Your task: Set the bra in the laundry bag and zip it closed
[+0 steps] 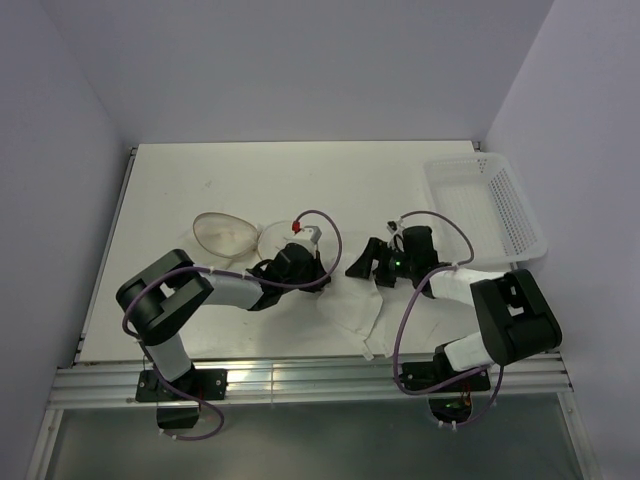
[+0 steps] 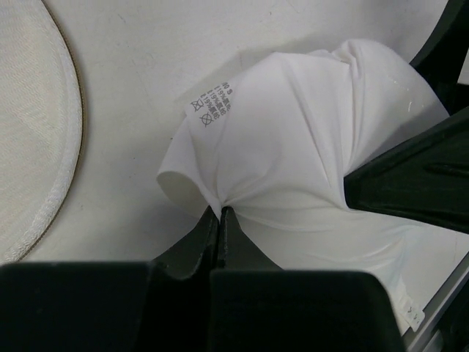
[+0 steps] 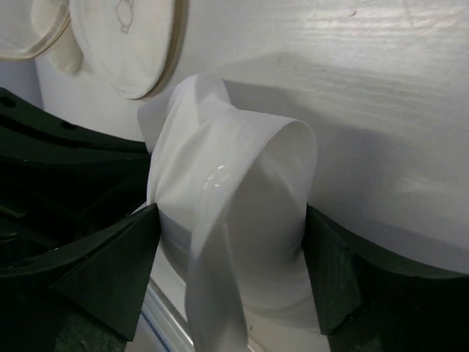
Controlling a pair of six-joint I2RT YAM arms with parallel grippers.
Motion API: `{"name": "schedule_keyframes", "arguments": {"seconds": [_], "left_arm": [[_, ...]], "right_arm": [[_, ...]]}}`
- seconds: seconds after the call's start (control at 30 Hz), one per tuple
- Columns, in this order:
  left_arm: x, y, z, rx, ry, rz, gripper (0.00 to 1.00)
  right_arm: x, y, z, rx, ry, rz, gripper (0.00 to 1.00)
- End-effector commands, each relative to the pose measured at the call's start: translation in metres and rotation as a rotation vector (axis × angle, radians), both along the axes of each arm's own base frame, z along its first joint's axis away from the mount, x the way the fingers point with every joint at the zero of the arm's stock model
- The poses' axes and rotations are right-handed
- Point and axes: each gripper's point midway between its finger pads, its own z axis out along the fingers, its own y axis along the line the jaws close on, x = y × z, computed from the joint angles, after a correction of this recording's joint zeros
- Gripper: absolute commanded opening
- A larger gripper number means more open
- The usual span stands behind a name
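The white bra (image 1: 356,312) lies crumpled on the table between my two grippers. My left gripper (image 1: 320,284) is shut on a pinch of its fabric; in the left wrist view the jaws (image 2: 220,211) meet on a fold of the bra (image 2: 293,147), which shows a care label. My right gripper (image 1: 372,272) is open, its fingers (image 3: 121,268) spread wide on either side of a raised fold of the bra (image 3: 242,183). The laundry bag (image 1: 228,235) lies open to the left, its round tan-rimmed faces apart; one face (image 3: 128,44) carries a small bra symbol.
A white perforated plastic basket (image 1: 500,215) stands at the table's right edge. The bag's round face (image 2: 29,125) lies just left of the left gripper. The table's metal front rail (image 1: 320,375) runs close below the bra.
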Motion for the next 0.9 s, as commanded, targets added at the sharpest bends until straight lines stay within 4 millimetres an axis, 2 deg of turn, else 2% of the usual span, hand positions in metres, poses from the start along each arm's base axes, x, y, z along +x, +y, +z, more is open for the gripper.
{"name": "schedule_keyframes", "arguments": {"seconds": [0.0, 0.07, 0.1, 0.13, 0.17, 0.27, 0.37, 0.47, 0.53, 0.63, 0.73, 0.83, 0.87], "left_arm": [[0.011, -0.017, 0.022, -0.071, -0.08, -0.01, 0.0], [0.011, -0.016, 0.017, -0.062, -0.074, -0.005, 0.0], [0.011, -0.016, 0.015, -0.055, -0.07, -0.006, 0.0], [0.012, -0.016, 0.015, -0.056, -0.069, -0.003, 0.0], [0.012, -0.016, 0.014, -0.051, -0.068, 0.001, 0.0], [0.013, -0.011, 0.011, -0.027, -0.061, 0.018, 0.0], [0.012, -0.009, 0.011, -0.022, -0.062, 0.021, 0.0], [0.009, -0.011, 0.013, -0.029, -0.061, 0.013, 0.0], [0.006, -0.014, 0.016, -0.032, -0.069, 0.001, 0.0], [0.005, -0.015, 0.019, -0.032, -0.082, -0.001, 0.0], [0.006, -0.014, 0.021, -0.035, -0.087, 0.002, 0.0], [0.007, -0.015, 0.022, -0.038, -0.091, 0.006, 0.0], [0.008, -0.016, 0.023, -0.039, -0.09, 0.007, 0.0]], "right_arm": [[-0.013, 0.017, 0.006, 0.11, 0.027, 0.058, 0.79], [-0.015, 0.022, 0.012, 0.153, 0.021, 0.074, 0.71], [-0.015, 0.022, 0.015, 0.164, 0.013, 0.076, 0.72], [-0.015, 0.023, 0.019, 0.172, 0.002, 0.077, 0.76], [-0.016, 0.022, 0.021, 0.171, -0.004, 0.077, 0.86], [-0.019, 0.019, 0.029, 0.152, -0.032, 0.083, 0.97], [-0.016, 0.012, 0.038, 0.119, -0.09, 0.056, 1.0], [-0.017, 0.014, 0.045, 0.132, -0.113, 0.075, 1.0], [-0.017, 0.015, 0.038, 0.127, -0.083, 0.076, 1.0], [-0.013, 0.007, 0.017, 0.058, -0.037, 0.032, 1.0], [-0.008, 0.0, 0.001, -0.022, -0.01, -0.004, 0.96], [-0.007, 0.009, 0.001, -0.014, -0.011, 0.022, 0.92], [-0.006, 0.012, 0.002, -0.012, -0.016, 0.029, 0.87]]}}
